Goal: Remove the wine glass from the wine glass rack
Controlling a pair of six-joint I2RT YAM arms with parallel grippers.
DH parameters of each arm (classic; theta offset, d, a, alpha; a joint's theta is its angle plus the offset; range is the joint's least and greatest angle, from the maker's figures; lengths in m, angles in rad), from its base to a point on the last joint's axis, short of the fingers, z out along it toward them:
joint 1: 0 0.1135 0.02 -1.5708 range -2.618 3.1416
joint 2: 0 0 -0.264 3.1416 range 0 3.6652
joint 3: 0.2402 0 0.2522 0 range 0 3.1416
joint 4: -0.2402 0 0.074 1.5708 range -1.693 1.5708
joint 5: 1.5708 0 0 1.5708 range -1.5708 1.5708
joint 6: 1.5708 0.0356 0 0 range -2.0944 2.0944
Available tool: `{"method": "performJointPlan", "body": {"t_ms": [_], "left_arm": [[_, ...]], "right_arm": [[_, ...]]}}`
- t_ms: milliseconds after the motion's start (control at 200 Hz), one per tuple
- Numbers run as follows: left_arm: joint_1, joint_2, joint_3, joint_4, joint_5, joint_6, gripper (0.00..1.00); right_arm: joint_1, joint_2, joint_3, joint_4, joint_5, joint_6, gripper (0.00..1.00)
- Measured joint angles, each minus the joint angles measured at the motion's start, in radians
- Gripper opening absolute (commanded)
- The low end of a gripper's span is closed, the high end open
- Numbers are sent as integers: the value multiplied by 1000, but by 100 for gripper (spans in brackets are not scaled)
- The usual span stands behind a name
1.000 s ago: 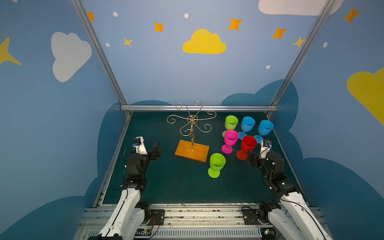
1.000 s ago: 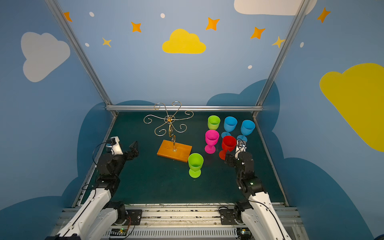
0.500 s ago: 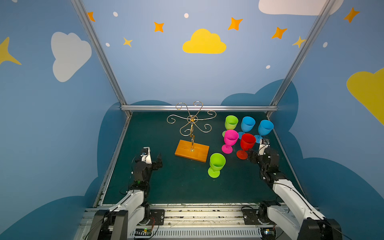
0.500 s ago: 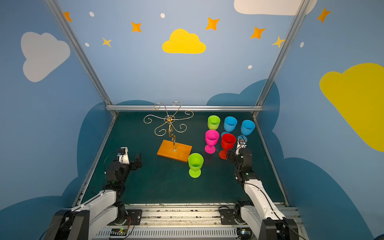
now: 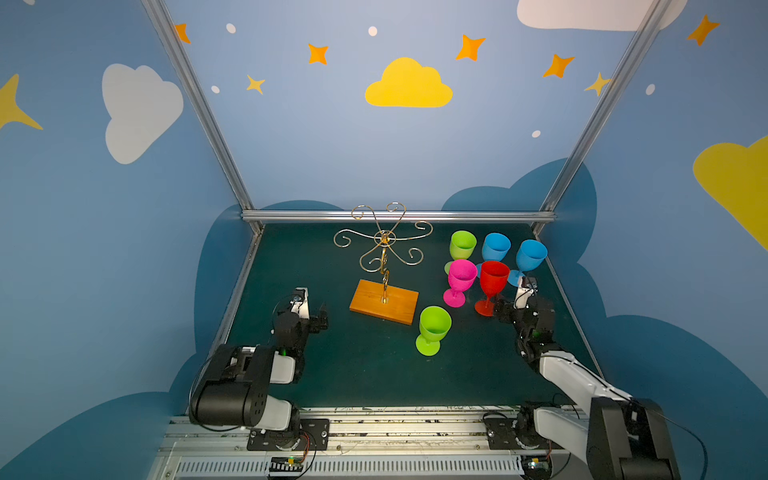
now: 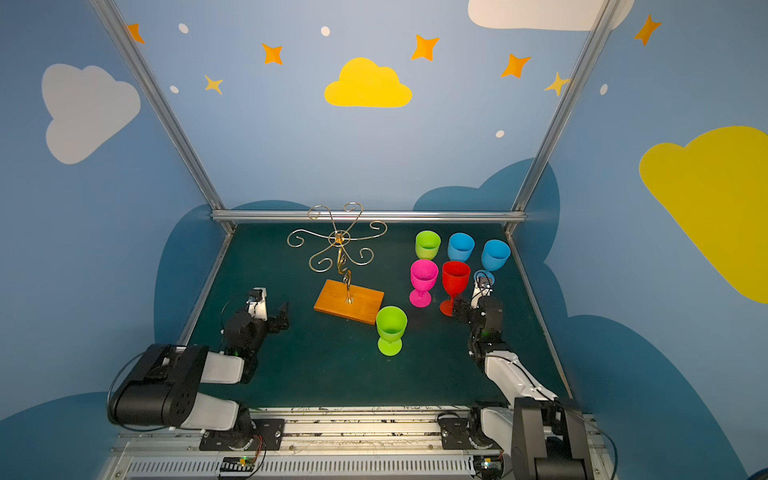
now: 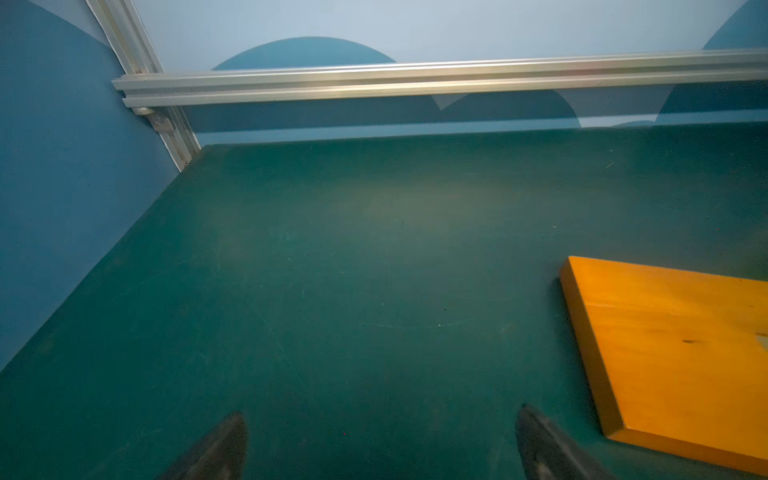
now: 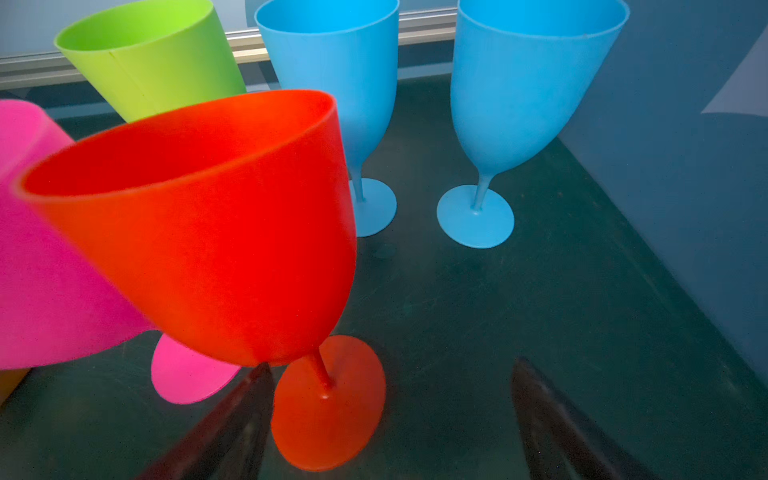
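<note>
The wine glass rack (image 5: 384, 239) (image 6: 338, 239) is a gold wire stand on a wooden base (image 5: 384, 302) (image 7: 673, 353), mid-table in both top views. Nothing hangs from its arms. Several plastic wine glasses stand upright on the mat to its right. Among them are a red one (image 5: 493, 276) (image 8: 216, 232) and a pink one (image 5: 461, 274) (image 8: 37, 270). My right gripper (image 5: 498, 309) (image 8: 392, 363) is open, low beside the red glass, whose foot lies between its fingers. My left gripper (image 5: 321, 318) (image 7: 382, 413) is open and empty over bare mat, left of the base.
A green glass (image 5: 434, 326) stands alone in front of the rack base. Another green glass (image 5: 462, 245) and two blue ones (image 5: 495, 247) (image 5: 531, 254) stand near the back rail (image 5: 399, 216). Blue walls close in the left and right sides.
Both arms have bent, with their elbows high near the front rail. The left gripper has sunk close to the mat. The red glass has shifted a little; the other glasses and the rack have not moved.
</note>
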Motion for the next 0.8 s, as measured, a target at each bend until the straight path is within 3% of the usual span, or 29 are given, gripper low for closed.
{"method": "performJointPlan", "body": {"t_ms": [330, 621, 796], "left_arm": [[-10, 13, 18, 39, -3, 13, 99], [-14, 13, 23, 39, -13, 20, 99], [-14, 13, 24, 38, -17, 21, 99]], "right_arm": [[0, 75, -18, 101, -4, 1, 88], [27, 60, -5, 64, 20, 11, 88], [91, 92, 67, -13, 118, 12, 88]]}}
